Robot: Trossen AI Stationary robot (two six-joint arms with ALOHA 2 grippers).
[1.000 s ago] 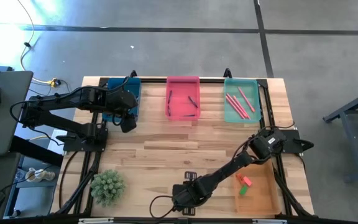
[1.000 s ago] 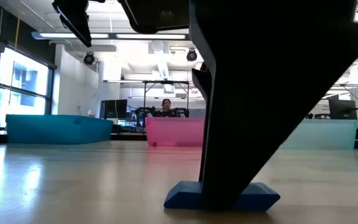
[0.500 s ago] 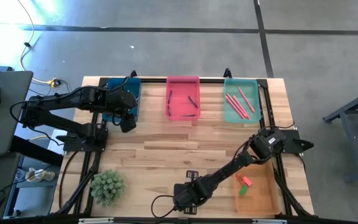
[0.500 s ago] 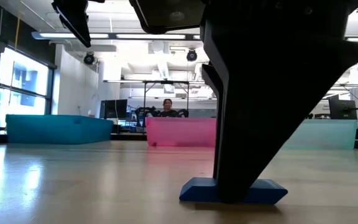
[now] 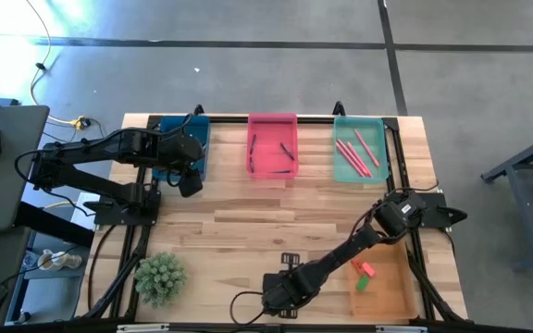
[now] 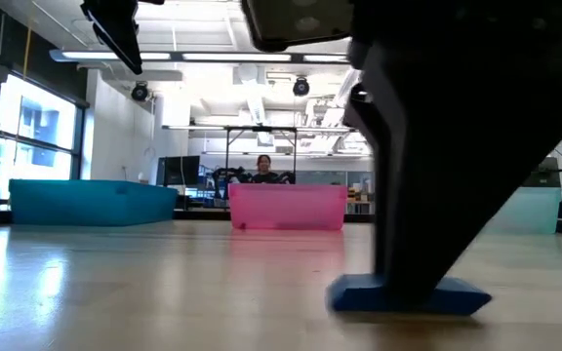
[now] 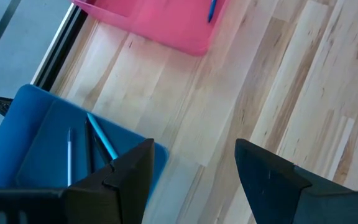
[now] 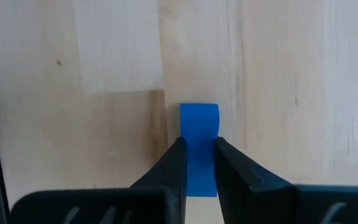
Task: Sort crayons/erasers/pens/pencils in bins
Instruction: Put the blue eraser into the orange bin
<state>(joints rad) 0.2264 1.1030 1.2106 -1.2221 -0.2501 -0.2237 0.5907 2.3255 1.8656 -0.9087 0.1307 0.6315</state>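
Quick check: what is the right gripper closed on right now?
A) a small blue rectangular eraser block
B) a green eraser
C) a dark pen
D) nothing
A: the right gripper pinches the small blue rectangular eraser block, which is held just above the wooden table.

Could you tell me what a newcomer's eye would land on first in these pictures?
Probably the right tool, low at the table's near edge, shut on the blue eraser that it holds just above the wood. Next, the coloured bins along the far edge: dark blue, pink and teal-green.
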